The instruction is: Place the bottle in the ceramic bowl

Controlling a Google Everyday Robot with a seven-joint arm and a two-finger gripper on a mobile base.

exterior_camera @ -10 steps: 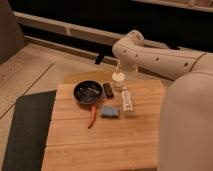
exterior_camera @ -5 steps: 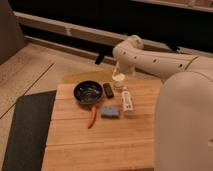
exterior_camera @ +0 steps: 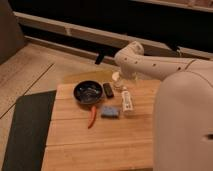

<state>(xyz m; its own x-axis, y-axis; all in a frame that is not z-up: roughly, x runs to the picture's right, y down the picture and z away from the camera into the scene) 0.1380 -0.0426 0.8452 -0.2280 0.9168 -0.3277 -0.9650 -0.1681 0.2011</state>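
Observation:
The slim white bottle point(exterior_camera: 127, 102) lies on the wooden table point(exterior_camera: 100, 145), cap end pointing away, right of the blue sponge. The dark glossy ceramic bowl point(exterior_camera: 88, 92) sits at the table's back left, with nothing visible inside but glints. My white arm reaches in from the right and bends down. My gripper point(exterior_camera: 124, 84) hangs at the arm's end well above the bottle's cap end, beside the pale round cup point(exterior_camera: 117, 77). The bottle rests on the table, apart from the bowl.
A small black oblong object point(exterior_camera: 108, 90) lies between bowl and cup. A blue sponge point(exterior_camera: 110, 112) and a thin orange-red item point(exterior_camera: 92, 117) lie in front of the bowl. A dark mat point(exterior_camera: 25, 130) covers the floor left of the table. My white body point(exterior_camera: 182, 125) fills the right.
The arm's bend has sunk a little toward the table and the gripper has come down over the bottle's cap end. The objects on the table have not moved.

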